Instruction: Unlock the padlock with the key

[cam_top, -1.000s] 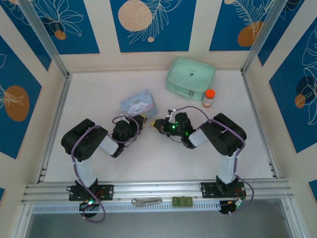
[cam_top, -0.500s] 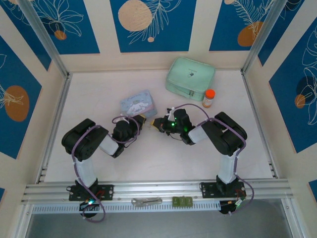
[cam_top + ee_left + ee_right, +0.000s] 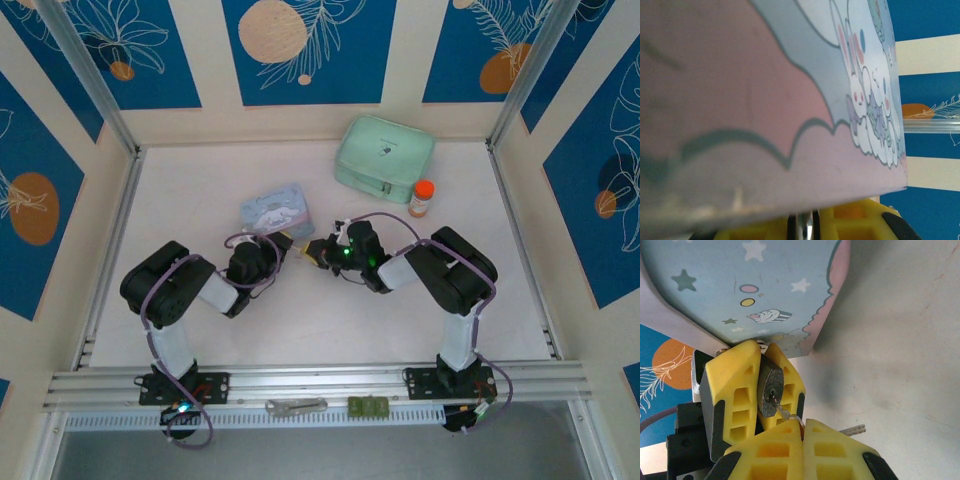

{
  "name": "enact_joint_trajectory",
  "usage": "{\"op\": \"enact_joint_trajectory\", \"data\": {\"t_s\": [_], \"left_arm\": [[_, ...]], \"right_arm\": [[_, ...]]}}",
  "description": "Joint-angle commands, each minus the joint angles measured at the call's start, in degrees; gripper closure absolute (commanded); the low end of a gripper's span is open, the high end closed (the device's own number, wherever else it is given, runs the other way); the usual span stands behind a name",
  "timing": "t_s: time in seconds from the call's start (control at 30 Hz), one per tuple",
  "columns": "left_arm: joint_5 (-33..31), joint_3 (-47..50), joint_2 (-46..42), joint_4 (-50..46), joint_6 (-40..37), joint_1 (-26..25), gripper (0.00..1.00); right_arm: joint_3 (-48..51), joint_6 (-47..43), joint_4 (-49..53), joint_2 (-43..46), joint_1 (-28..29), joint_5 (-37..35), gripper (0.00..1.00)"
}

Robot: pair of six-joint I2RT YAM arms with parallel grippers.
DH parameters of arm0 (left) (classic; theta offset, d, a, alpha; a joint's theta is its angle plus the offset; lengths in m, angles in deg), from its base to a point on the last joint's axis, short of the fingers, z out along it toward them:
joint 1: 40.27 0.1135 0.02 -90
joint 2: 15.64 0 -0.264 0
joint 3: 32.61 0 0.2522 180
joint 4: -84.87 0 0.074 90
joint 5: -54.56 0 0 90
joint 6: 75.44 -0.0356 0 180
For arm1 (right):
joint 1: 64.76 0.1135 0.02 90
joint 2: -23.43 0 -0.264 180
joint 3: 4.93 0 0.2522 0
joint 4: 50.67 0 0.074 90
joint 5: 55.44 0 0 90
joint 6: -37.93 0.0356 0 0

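The small dark padlock [image 3: 770, 390] is clamped between my left gripper's yellow fingers [image 3: 735, 385], keyhole facing the right wrist camera. My right gripper [image 3: 804, 426] is shut on the head of the thin silvery key [image 3: 782, 411], whose blade sits in the keyhole. A second key [image 3: 852, 430] on the same ring sticks out to the right. From above, the left gripper [image 3: 284, 243] and right gripper [image 3: 316, 250] meet tip to tip mid-table. In the left wrist view, a sliver of metal shows between the shut left gripper [image 3: 805, 226].
The pale blue cartoon tin [image 3: 273, 208] lies right behind the two grippers, touching the left one. A mint green case [image 3: 384, 152] and an orange-capped bottle [image 3: 422, 198] stand at the back right. A wrench-like tool [image 3: 296, 406] rests on the front rail.
Both grippers, still joined at the padlock, have crept slightly left. The tin has been nudged a little to the left.
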Motion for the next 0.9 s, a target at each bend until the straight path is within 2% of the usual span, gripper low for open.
{"op": "enact_joint_trajectory", "data": {"t_s": [0.0,0.57,0.87], "left_arm": [[10.57,-1.35,0.1,3.24,-0.58,-3.94,1.0],[15.78,-2.77,-1.72,0.67,-1.37,-6.12,1.0],[16.63,-2.48,-2.41,-1.35,-2.85,-6.23,1.0]], "right_arm": [[-2.77,1.2,-8.91,0.17,2.66,2.2,1.0],[-10.71,-3.06,-6.81,-3.09,0.62,9.08,1.0],[-12.81,-8.63,-2.01,-0.5,-0.9,13.09,1.0]]}}
